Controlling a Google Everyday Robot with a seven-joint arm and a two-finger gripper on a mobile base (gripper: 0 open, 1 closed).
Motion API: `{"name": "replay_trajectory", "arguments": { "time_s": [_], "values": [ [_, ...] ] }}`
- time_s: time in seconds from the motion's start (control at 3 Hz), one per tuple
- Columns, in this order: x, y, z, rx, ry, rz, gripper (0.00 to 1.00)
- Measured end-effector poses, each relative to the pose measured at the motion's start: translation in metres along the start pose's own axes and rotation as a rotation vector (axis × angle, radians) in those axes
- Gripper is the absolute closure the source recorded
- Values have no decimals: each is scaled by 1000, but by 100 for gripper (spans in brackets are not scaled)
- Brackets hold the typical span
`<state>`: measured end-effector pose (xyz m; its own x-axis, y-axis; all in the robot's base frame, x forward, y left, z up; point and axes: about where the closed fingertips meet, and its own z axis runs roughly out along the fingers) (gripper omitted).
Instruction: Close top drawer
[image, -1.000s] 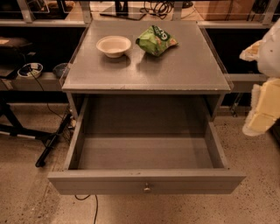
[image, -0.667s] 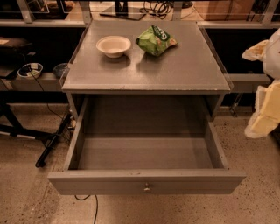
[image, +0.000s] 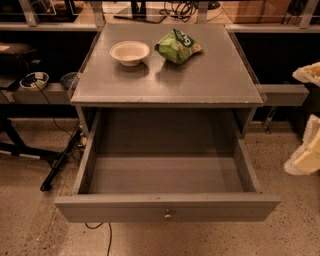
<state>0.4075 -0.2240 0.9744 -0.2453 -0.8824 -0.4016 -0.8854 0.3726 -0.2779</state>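
Observation:
The top drawer (image: 165, 175) of the grey cabinet is pulled far out and its inside is empty. Its plain grey front (image: 100, 209) faces me at the bottom of the camera view, with a small round metal knob (image: 167, 215) at the centre. My gripper (image: 306, 152) shows as a pale cream shape at the right edge. It is to the right of the drawer's right side wall, apart from it and not touching the front.
A white bowl (image: 129, 52) and a green snack bag (image: 177, 46) lie on the cabinet top (image: 200, 80). Dark shelving and cables stand behind and to the left. A black stand leg (image: 57, 162) lies on the speckled floor (image: 30, 220) left of the drawer.
The pale arm at the right edge has shifted a little down and to the right. The drawer stays open in the same place.

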Motion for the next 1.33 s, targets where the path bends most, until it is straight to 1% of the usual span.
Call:
{"name": "replay_trajectory", "arguments": {
  "time_s": [0.33, 0.67, 1.0, 1.33],
  "values": [
    [6, 12, 9, -119, -137, 3, 0],
    [6, 21, 17, -204, -220, -2, 0],
    [12, 32, 32, -286, -232, 23, 0],
    [12, 32, 32, -286, -232, 23, 0]
  ]
}}
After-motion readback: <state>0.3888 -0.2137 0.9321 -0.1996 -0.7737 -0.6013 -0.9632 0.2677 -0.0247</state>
